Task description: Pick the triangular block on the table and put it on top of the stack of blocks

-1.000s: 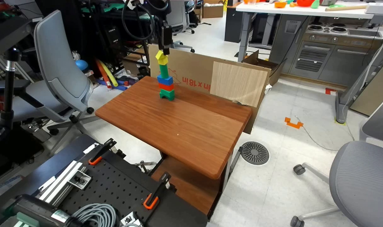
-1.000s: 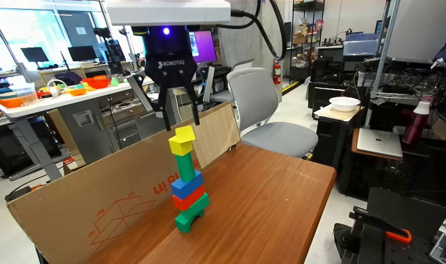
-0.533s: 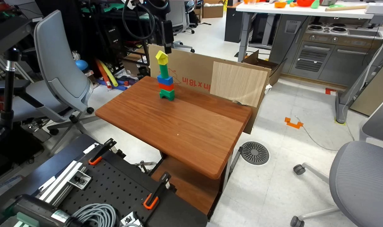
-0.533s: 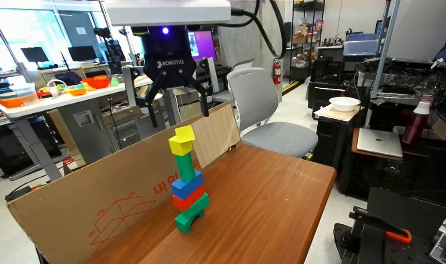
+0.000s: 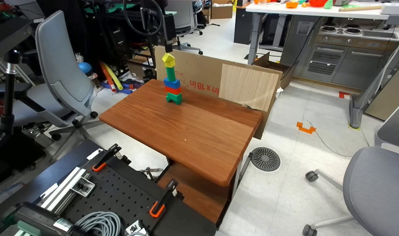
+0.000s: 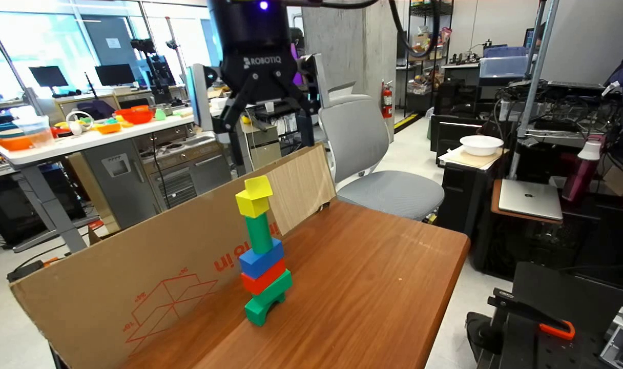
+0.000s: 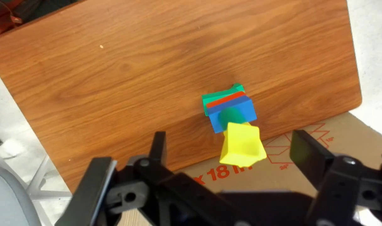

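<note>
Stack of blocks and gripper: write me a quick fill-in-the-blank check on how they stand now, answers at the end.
1. In the stack of blocks, the arch-shaped bottom block is coloured ____.
2. Directly under the blue block lies a block coloured ____.
3. The triangular block sits at the very ____ of the stack.
4. The gripper is ____, not shut.

Missing words: green; red; top; open.

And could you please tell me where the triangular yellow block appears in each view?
In an exterior view: triangular block, upper part, left of centre.
In an exterior view: triangular block, mid-height, slightly left of centre.
Wrist view: triangular block, below and right of centre.
Shared landmark: the cardboard with red print, in all three.
</note>
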